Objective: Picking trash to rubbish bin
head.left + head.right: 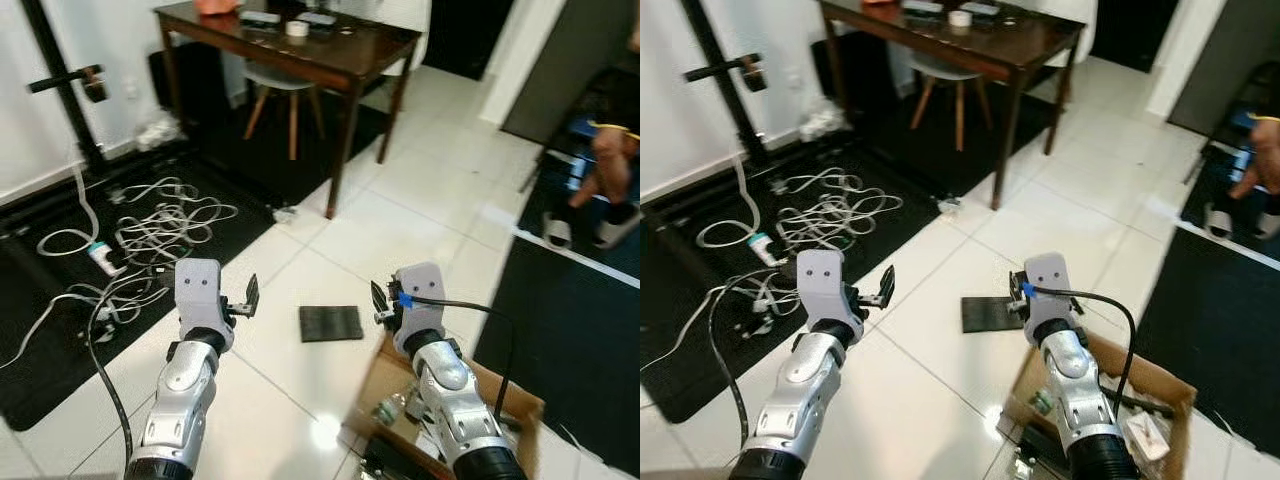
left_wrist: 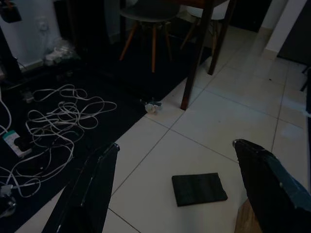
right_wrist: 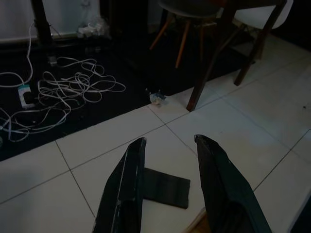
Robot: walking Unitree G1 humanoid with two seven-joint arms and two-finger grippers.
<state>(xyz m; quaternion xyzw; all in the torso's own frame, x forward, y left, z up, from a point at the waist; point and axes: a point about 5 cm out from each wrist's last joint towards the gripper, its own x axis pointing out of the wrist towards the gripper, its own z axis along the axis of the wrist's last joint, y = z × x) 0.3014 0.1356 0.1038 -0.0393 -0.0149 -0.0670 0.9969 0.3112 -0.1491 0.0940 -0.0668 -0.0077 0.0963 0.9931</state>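
Left eye view: cardboard box (image 1: 520, 400) under right arm at 5 o'clock. Left tool (image 1: 247, 298) spread wide, empty; right tool (image 1: 379, 300) parted, empty. Between them on floor tile, flat black pad (image 1: 331, 323). Beyond, at 12 o'clock, small crumpled trash (image 1: 285, 212) beside dark wooden counter (image 1: 340, 55) leg.

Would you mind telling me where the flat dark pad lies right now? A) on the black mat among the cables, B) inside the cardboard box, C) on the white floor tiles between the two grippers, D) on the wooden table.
C: the flat dark pad lies on the white floor tiles, between the left gripper and the right gripper, just outside the cardboard box.
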